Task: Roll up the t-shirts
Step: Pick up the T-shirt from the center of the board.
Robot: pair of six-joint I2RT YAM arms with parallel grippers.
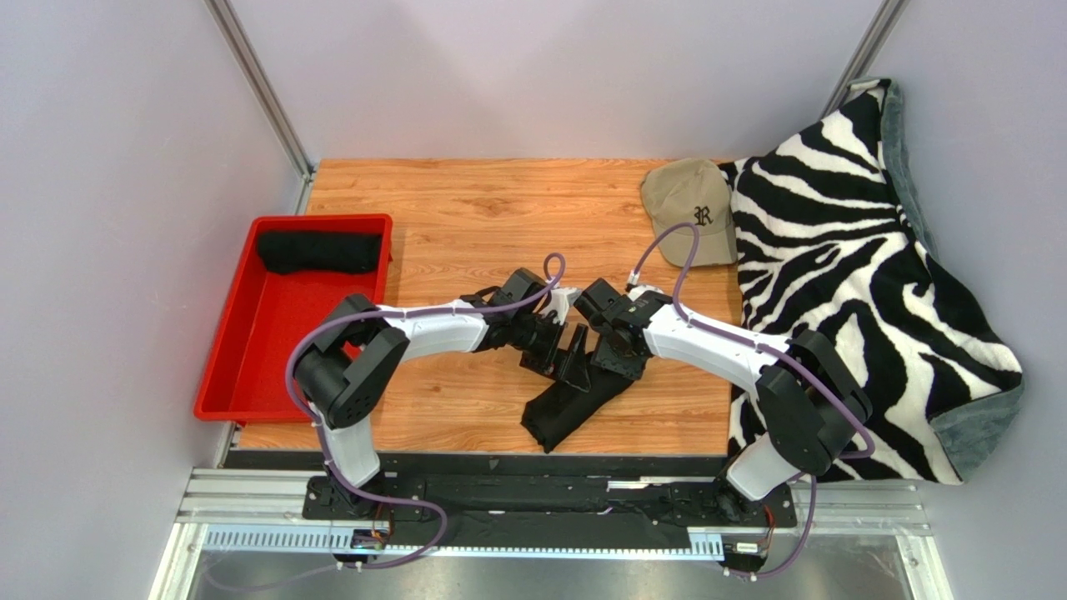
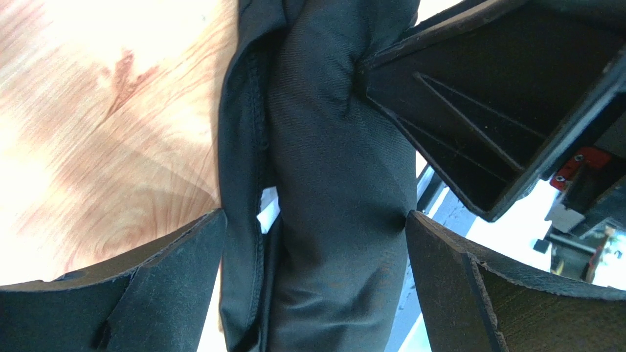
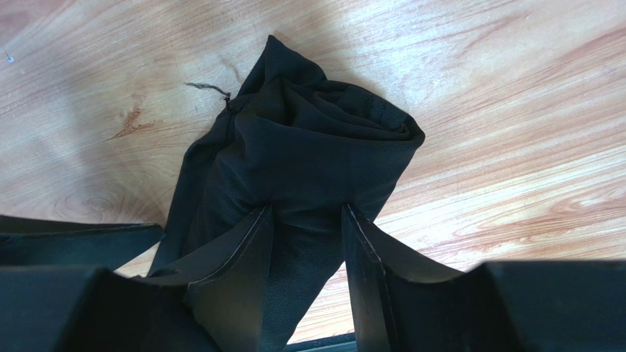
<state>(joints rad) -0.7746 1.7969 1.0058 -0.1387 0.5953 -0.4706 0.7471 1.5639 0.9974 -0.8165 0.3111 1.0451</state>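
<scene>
Left, tray (image 1: 269,344) with rolled shirt (image 1: 319,253); mid-table, second shirt (image 1: 570,410); right-rear, cap (image 1: 689,206).

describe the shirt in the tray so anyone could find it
Find the red tray at the left of the table. The rolled shirt lies across its far end, the only thing in it; the other black shirt lies rolled up mid-table.

Inventory as seen from above, counted by kind:

- Robot arms: two, the left arm (image 1: 426,328) and the right arm (image 1: 720,344).
- Jaws: two sets, one per arm.
- Black t-shirts: two, both rolled.
- Red tray (image 1: 232,356): one.
- Tan cap (image 1: 689,206): one.
- Zebra-print blanket (image 1: 839,250): one.
- Wooden counter (image 1: 501,213): one.
</scene>
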